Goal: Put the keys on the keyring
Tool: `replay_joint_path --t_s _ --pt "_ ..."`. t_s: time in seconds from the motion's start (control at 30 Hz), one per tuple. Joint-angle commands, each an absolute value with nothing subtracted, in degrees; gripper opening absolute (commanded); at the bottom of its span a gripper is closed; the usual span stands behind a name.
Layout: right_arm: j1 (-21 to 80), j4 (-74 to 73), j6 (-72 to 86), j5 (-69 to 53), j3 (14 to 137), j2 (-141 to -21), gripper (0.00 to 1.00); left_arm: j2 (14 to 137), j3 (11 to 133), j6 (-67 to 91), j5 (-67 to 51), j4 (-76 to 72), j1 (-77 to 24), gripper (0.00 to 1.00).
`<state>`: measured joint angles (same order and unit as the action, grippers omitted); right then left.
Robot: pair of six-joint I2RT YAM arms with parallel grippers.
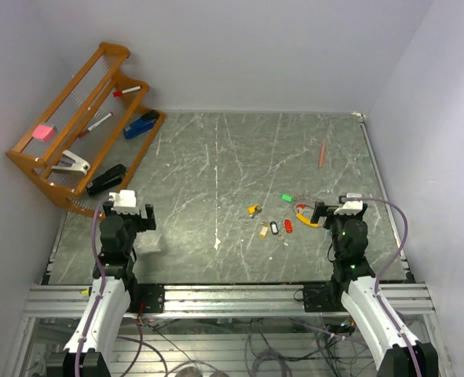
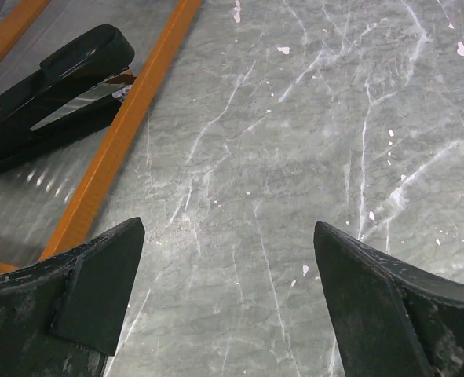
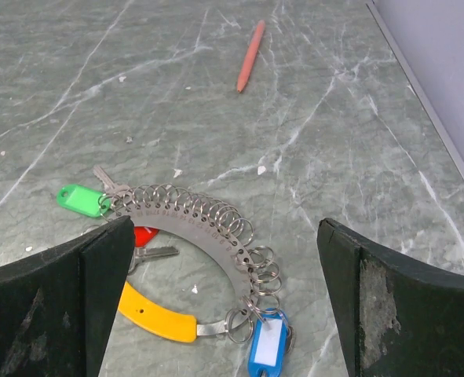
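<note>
The keyring (image 3: 208,224), a silvery arc lined with small split rings and ending in an orange-yellow band (image 3: 157,314), lies flat on the table. It sits below the wide-apart fingers of my open right gripper (image 3: 225,236). A blue-tagged key (image 3: 267,349) hangs on a ring near the band. A green-tagged key (image 3: 81,199) touches the arc's far end, and a red-tagged key (image 3: 144,236) lies inside the arc. In the top view, yellow keys (image 1: 253,210) and a black-and-white key (image 1: 274,228) lie left of the keyring (image 1: 306,216). My left gripper (image 2: 228,236) hangs open over bare table.
A red pen (image 1: 323,153) lies behind the keys near the right wall. A wooden rack (image 1: 78,126) at the back left holds staplers, markers and a pink block. Its orange rail (image 2: 129,118) and a black stapler (image 2: 51,86) lie just ahead-left of my left gripper.
</note>
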<state>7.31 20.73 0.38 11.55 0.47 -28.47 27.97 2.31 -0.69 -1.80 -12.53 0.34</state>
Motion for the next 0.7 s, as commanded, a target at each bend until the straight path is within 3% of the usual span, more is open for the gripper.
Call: replay_joint_path --t_s 0.0,0.67 --pt "7.5 22.2 0.7 12.1 -3.6 -27.8 1.00 27.4 3.4 -1.2 -3.1 -14.7 0.9 1.00" --pt "7.3 22.7 0.7 12.2 -3.5 -28.5 1.00 26.1 3.2 -1.2 -4.0 -13.9 0.9 1.00"
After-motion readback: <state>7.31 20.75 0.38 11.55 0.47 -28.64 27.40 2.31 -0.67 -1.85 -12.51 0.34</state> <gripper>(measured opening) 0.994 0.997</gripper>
